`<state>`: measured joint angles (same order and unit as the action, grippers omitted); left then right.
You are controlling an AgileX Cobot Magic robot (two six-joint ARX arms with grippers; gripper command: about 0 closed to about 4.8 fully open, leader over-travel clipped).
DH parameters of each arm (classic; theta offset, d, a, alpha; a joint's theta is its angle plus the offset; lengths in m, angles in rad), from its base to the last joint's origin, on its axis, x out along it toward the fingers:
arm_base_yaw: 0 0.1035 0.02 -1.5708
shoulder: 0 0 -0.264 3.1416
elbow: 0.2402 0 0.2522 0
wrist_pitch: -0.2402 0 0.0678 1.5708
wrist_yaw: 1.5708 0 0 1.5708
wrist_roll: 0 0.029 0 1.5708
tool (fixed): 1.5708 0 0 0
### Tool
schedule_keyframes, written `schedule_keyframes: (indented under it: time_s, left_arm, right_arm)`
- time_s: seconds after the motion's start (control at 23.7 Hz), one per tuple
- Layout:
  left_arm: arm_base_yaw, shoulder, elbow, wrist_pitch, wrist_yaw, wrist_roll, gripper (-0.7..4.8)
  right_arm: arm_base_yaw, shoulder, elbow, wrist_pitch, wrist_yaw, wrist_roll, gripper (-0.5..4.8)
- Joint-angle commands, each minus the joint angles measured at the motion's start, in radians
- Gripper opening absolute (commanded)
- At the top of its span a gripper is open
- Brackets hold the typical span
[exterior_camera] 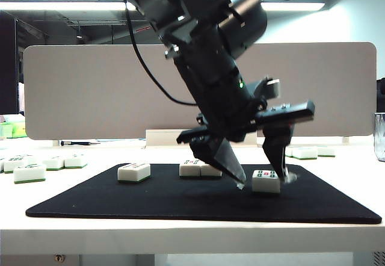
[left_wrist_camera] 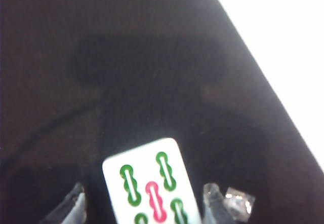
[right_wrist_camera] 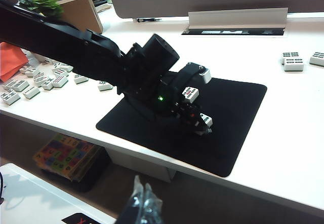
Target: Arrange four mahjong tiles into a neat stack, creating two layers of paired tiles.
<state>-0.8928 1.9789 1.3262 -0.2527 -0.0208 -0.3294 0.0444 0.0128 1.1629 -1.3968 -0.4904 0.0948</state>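
White table (exterior_camera: 180, 236) carries a black mat (exterior_camera: 120, 203); loose tiles (exterior_camera: 30, 171) lie well off from the left gripper (exterior_camera: 258, 173).

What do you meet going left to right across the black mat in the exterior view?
A single mahjong tile → a pair of tiles side by side → the open left gripper straddling another tile.

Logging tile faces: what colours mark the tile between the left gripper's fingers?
Green bamboo-like marks with one pink-red mark, on the white tile; the left wrist view shows it best.
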Motion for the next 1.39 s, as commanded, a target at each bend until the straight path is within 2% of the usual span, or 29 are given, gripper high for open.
schedule_keyframes:
  time_s: [0.04, 0.08, 0.21, 0.42, 0.51, 0.59, 0.67, 0.8, 0.93, 1.01, 1.39]
  left_arm:
    - [-0.006, 0.02, 0.003, 0.018, -0.006, -0.026, 2.79]
    - [-0.009, 0.024, 0.003, 0.023, -0.012, -0.026, 2.67]
    - [-0.019, 0.029, 0.003, 0.024, -0.032, -0.026, 1.77]
    - [-0.023, 0.024, 0.018, 0.017, -0.031, -0.019, 1.77]
    - [-0.021, 0.014, 0.06, -0.028, -0.032, -0.018, 1.77]
    - [-0.013, 0.012, 0.13, -0.082, -0.08, -0.018, 1.77]
    - [0.011, 0.012, 0.205, -0.145, -0.13, -0.018, 1.77]
    - [0.063, 0.012, 0.241, -0.195, -0.136, -0.027, 1.77]
    - [0.114, 0.012, 0.241, -0.241, -0.135, -0.064, 1.77]
    - [0.148, 0.012, 0.241, -0.259, -0.128, -0.139, 1.77]
    - [0.153, 0.027, 0.239, -0.261, -0.114, -0.139, 1.77]
  right_arm:
    - [0.001, -0.013, 0.002, 0.017, 0.002, -0.002, -0.01]
    - [0.001, -0.013, 0.002, 0.017, 0.002, -0.003, -0.01]
    - [0.001, -0.013, 0.002, 0.016, 0.002, -0.002, -0.01]
    - [0.001, -0.013, 0.002, 0.017, 0.002, -0.003, -0.01]
    - [0.001, -0.013, 0.002, 0.016, 0.002, -0.002, -0.01]
    - [0.001, -0.013, 0.002, 0.016, 0.002, -0.002, -0.01]
    - [0.001, -0.013, 0.002, 0.016, 0.002, -0.002, -0.01]
    - [0.001, -0.013, 0.002, 0.016, 0.002, -0.002, -0.01]
    - [0.001, -0.013, 0.002, 0.016, 0.002, -0.002, -0.01]
    - [0.001, -0.013, 0.002, 0.016, 0.002, -0.003, -0.01]
    - [0.001, -0.013, 0.002, 0.017, 0.003, -0.003, -0.01]
